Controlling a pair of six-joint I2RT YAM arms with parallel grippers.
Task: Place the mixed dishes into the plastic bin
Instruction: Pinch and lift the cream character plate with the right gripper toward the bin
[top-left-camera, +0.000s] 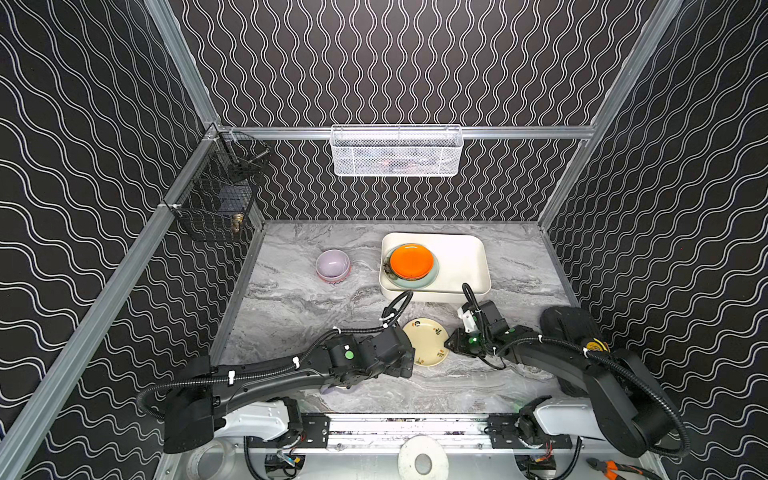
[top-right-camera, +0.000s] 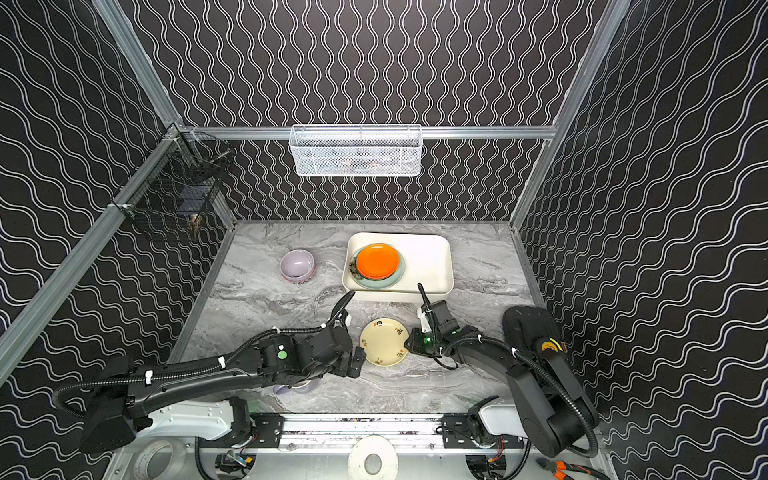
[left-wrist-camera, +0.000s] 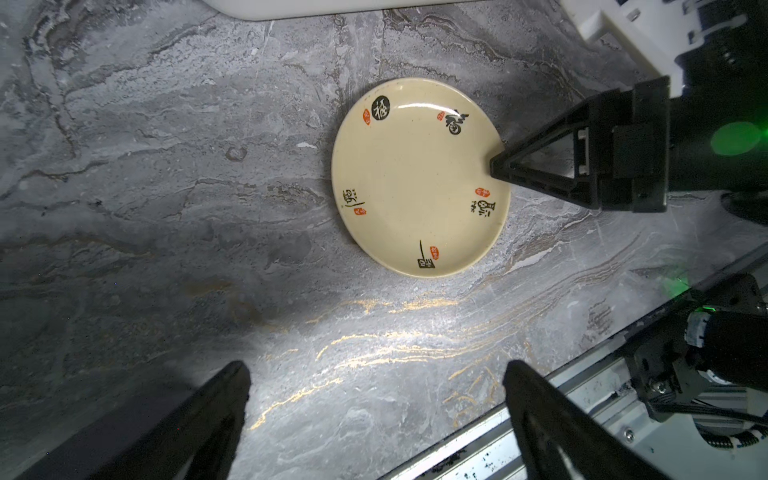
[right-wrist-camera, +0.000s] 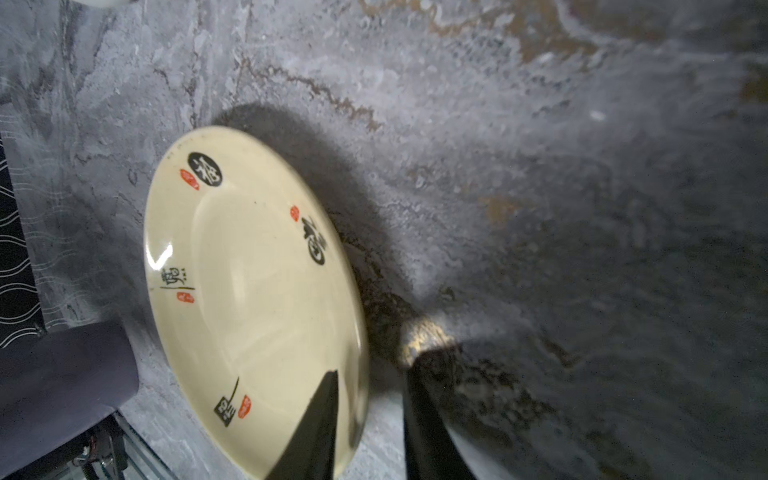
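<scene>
Lying between plastic bin and counter front edge amid bare marble, pale yellow plate, rim straddled by narrowly parted right fingers, left fingers spread wide nearby.

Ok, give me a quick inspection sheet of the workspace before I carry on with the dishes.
Surface: grey marble tabletop, no spills seen.
Job's things: orange plate tops a stack in the plastic bin; pale yellow plate and lilac bowl, nested in a red-patterned bowl, sit on the tabletop; lavender mug mostly hidden under the left arm.
Clutter: pliers and tape roll lie off the tabletop, in front.
Grippers: left tool open over the tabletop; right tool straddles the pale yellow plate's rim, grip unclear.
Cables: black conduits loop near the bin's front wall; no snag seen.
Surroundings: white mesh basket and black wire basket hang above.
</scene>
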